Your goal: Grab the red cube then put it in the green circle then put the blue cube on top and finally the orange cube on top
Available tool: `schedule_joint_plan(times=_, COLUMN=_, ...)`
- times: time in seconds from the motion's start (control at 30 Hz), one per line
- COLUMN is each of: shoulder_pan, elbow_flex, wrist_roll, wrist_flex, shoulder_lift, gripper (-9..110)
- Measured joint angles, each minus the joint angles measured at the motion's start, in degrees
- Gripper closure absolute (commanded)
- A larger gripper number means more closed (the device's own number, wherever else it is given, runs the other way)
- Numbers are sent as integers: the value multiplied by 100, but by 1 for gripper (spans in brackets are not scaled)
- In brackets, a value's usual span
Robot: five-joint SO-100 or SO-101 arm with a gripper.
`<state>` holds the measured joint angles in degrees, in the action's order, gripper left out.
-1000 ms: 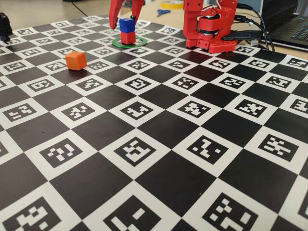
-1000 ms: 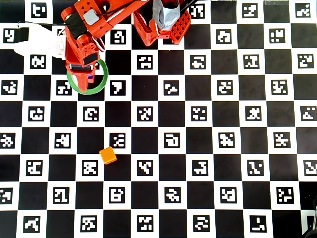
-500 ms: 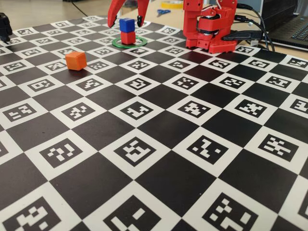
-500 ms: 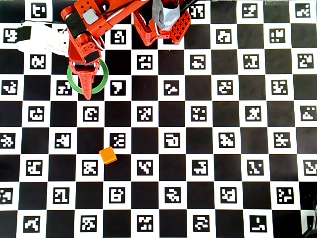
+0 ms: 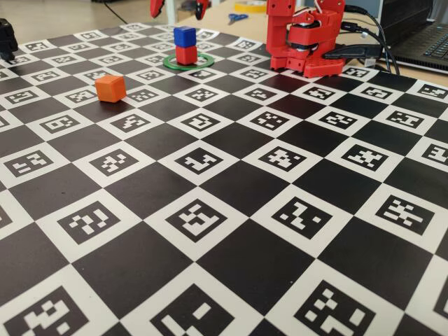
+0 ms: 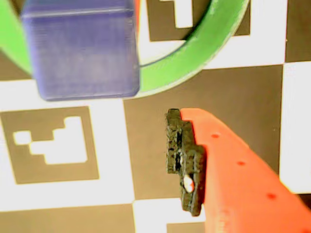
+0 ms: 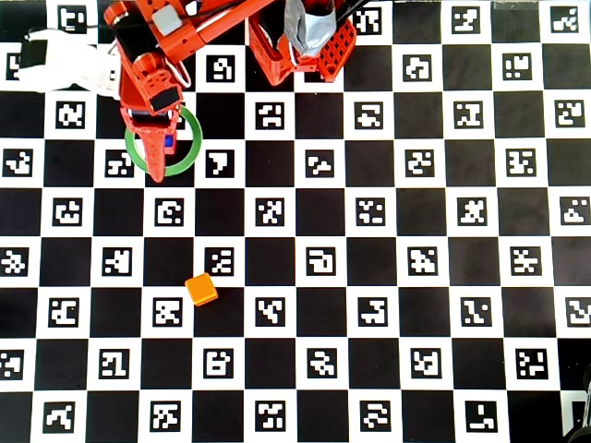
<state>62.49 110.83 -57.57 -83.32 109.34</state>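
**Two cubes stacked in the ring, one orange cube apart**

You have three cubes on the checkerboard, one of each colour. In the fixed view the red cube (image 5: 186, 54) sits inside the green circle (image 5: 170, 63), and the blue cube (image 5: 185, 36) rests squarely on top of it, so you see a two-high stack. There is only one ring. The single orange cube (image 5: 110, 88) stands alone on the board, well apart from the stack, nearer the camera and to the left in that view; in the overhead view the orange cube (image 7: 201, 290) lies below the green circle (image 7: 196, 140).

Your gripper (image 5: 179, 7) is above the stack at the top edge of the fixed view, with only its two red tips showing, spread apart on either side and touching neither cube. It is released and grasps nothing. In the overhead view the arm covers most of the stack, leaving just a sliver of the blue cube (image 7: 169, 141) visible.

From the wrist view you look down on the blue cube (image 6: 80, 48) with an arc of the green circle (image 6: 204, 48) beside it, and one red finger with a black pad (image 6: 187, 162) standing clear of the cube.
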Motion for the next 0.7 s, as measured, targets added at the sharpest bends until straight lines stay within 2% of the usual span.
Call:
schedule_joint_plan(times=0.37, shoulder_pan=-387, elbow_flex=-1301, wrist_roll=457, wrist_flex=-1020, shoulder_lift=9, gripper=46)
schedule_joint_plan(times=0.7, shoulder_pan=-1020, elbow_flex=-2180, wrist_roll=782, wrist_flex=-1441, shoulder_lift=-88, gripper=46)
